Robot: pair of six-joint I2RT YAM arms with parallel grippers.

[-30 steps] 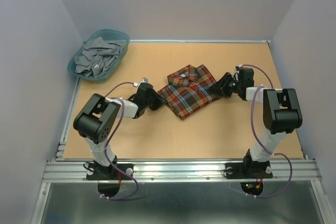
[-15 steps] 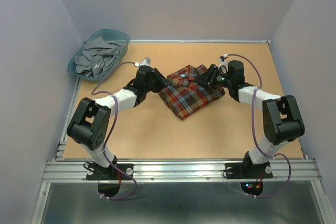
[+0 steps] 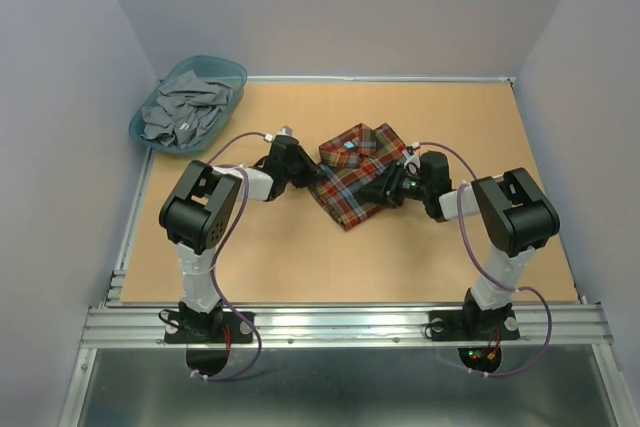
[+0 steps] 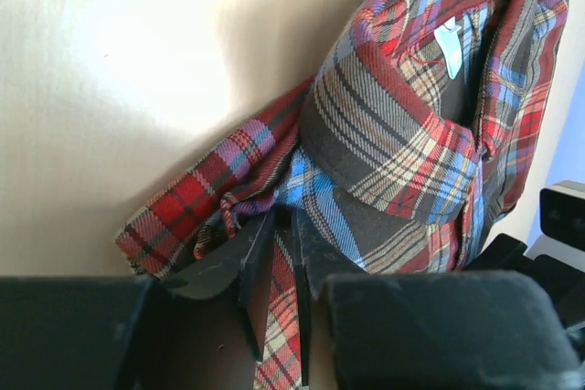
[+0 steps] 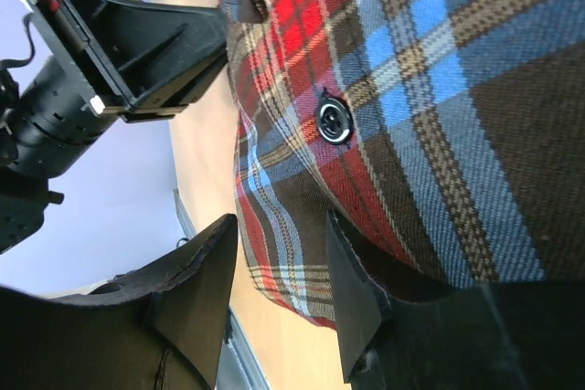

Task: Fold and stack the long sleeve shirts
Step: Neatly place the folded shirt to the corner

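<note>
One long sleeve shirt (image 3: 355,169), a collared red, brown and navy plaid, lies folded in the middle of the table. My left gripper (image 3: 303,169) is at its left edge. In the left wrist view the jaws (image 4: 285,216) stand almost together with a fold of the plaid shirt (image 4: 393,134) pinched at their tips. My right gripper (image 3: 388,190) is low at the shirt's right front part. In the right wrist view it (image 5: 279,226) stands open, one finger (image 5: 366,299) tucked under the shirt (image 5: 411,89), the other over bare table.
A teal basket (image 3: 236,73) holding crumpled grey clothes (image 3: 185,112) sits at the back left corner. Bare table (image 3: 300,257) lies in front of the shirt. Walls close in the left, right and back. The left arm's gripper (image 5: 137,43) shows close by in the right wrist view.
Both grippers rose above the shirt's left edge and middle, then came back down. The left one is again at the left edge and slightly open; the right one has pushed in under the right front part.
</note>
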